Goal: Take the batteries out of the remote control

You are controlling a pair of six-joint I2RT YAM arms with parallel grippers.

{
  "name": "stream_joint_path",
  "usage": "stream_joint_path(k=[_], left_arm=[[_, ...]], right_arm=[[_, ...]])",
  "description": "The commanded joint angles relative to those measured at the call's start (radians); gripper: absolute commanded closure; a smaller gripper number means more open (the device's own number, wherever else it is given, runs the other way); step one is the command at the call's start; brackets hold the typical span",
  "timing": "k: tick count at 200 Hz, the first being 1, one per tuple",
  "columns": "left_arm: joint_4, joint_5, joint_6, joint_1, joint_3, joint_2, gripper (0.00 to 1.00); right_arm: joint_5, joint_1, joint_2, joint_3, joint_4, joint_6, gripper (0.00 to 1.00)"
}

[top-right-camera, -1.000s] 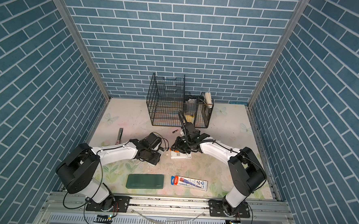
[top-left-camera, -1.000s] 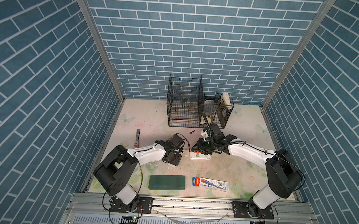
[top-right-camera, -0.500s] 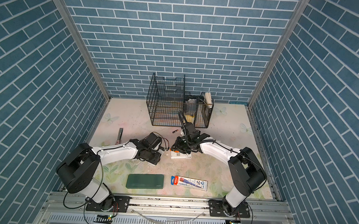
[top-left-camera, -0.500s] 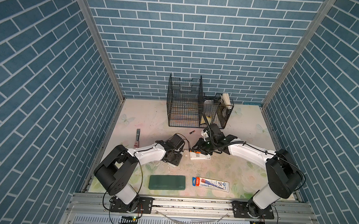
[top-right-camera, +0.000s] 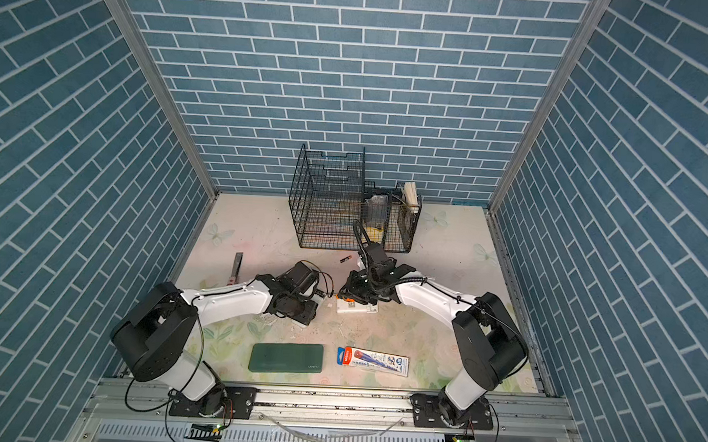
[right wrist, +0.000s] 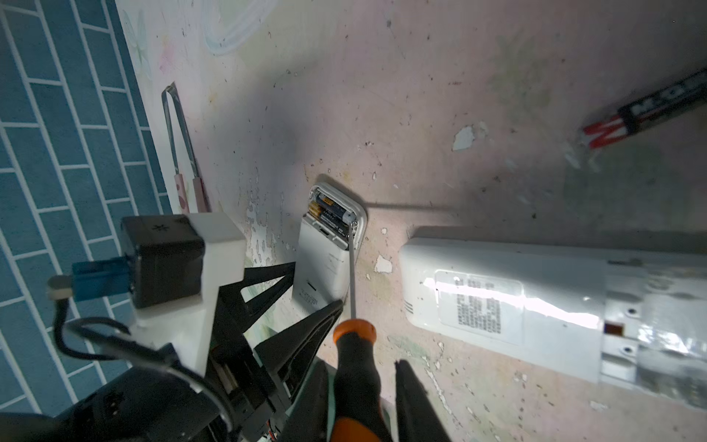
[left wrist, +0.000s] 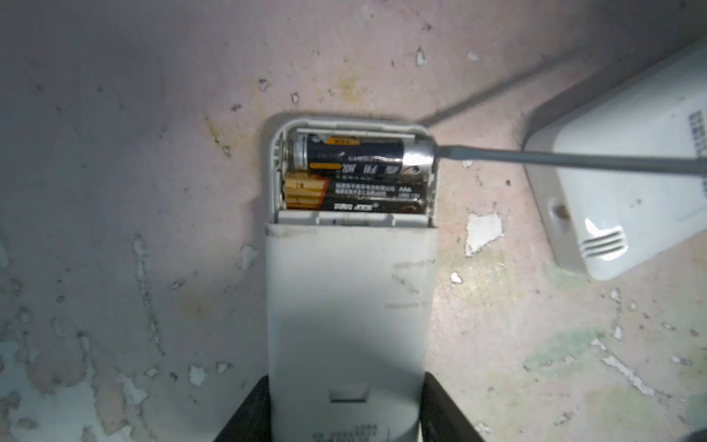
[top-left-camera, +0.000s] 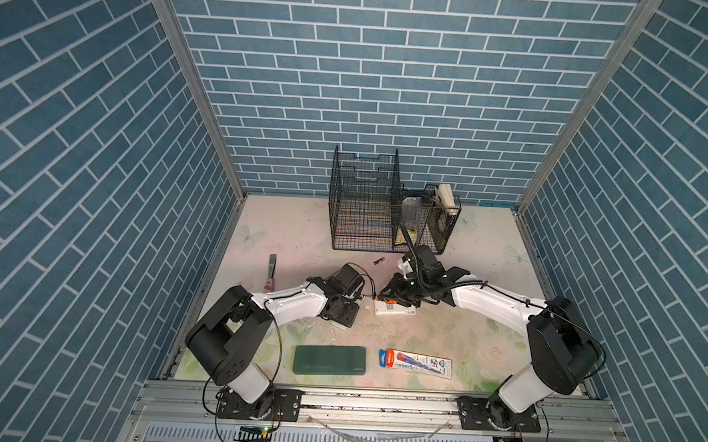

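- Left hand: clenched on the body of the small remote, which is pressed flat on the worktop. One black finger is seen against each long side.
- Right hand: clasped round the orange-and-black handle of the screwdriver. The thin blade is reached across to the uncovered end of the small remote.
- Battery bay: laid bare at the end of the small remote away from the left hand. Two batteries are seen in it, side by side and lying across the remote. The end battery sits by the end wall and the inner battery just beside it.
- Blade tip: set against the silver end of the end battery, at the side wall of the bay. This battery may be slightly lifted, but that cannot be told for certain, and it is not clear of the bay.
- Loose battery: shown in both top views on the worktop near the wire basket, apart from both remotes. It is judged to have been unloaded already.
- Large remote: laid back up just beside the small one and held by neither hand. Whether batteries are inside it cannot be told.
- Progress, as judged: the bay is exposed, one battery is out, and the prying step is in hand. Two batteries in the small remote are left to be lifted out. No fourth battery is seen.
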Motion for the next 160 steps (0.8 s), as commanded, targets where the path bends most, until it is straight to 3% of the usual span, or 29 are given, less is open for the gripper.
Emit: stream_joint_path(k=[1, 160], left_arm=[[-0.003, 0.052, 0.0, -0.004, -0.031, 0.056, 0.59], [-0.012, 0.048, 0.017, -0.012, -0.003, 0.082, 0.61]], right_arm=[[0.005, -0.002, -0.003, -0.031, 0.006, 0.029, 1.0], [-0.007, 0.007, 0.052, -0.006, -0.016, 0.055, 1.0]])
